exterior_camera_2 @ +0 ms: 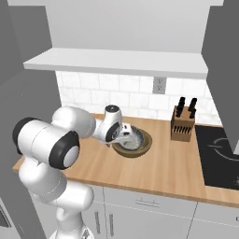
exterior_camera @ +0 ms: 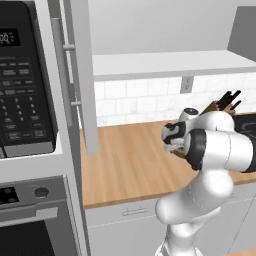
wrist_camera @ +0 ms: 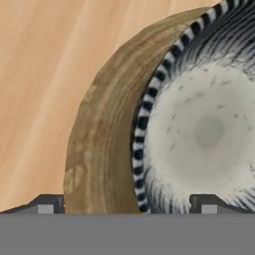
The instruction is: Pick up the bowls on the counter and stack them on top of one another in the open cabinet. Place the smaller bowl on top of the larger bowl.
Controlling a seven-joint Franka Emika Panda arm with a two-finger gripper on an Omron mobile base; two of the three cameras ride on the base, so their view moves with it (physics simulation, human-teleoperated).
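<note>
On the counter [exterior_camera_2: 172,163] the small grey speckled bowl [exterior_camera_2: 134,138] sits inside the wide brown wooden bowl [exterior_camera_2: 145,145]. My gripper [exterior_camera_2: 124,135] reaches down over their left rims. Seen from the hand, the wooden bowl's wall [wrist_camera: 99,139] and the grey bowl [wrist_camera: 209,134] with its dark-and-pale striped rim lie between my fingertips [wrist_camera: 49,204]. The gripper [wrist_camera: 127,205] is open, one tip outside the wooden wall and the other over the grey bowl's inside. The open cabinet's grey door [exterior_camera: 82,75] and pale shelf [exterior_camera: 165,62] are up above the counter [exterior_camera: 130,165].
A knife block [exterior_camera_2: 182,123] stands right of the bowls, and a black cooktop [exterior_camera_2: 219,154] lies beyond it. A wall outlet [exterior_camera_2: 159,85] is set in the tiled backsplash. A microwave [exterior_camera: 22,85] and an oven [exterior_camera: 30,220] are at the far left.
</note>
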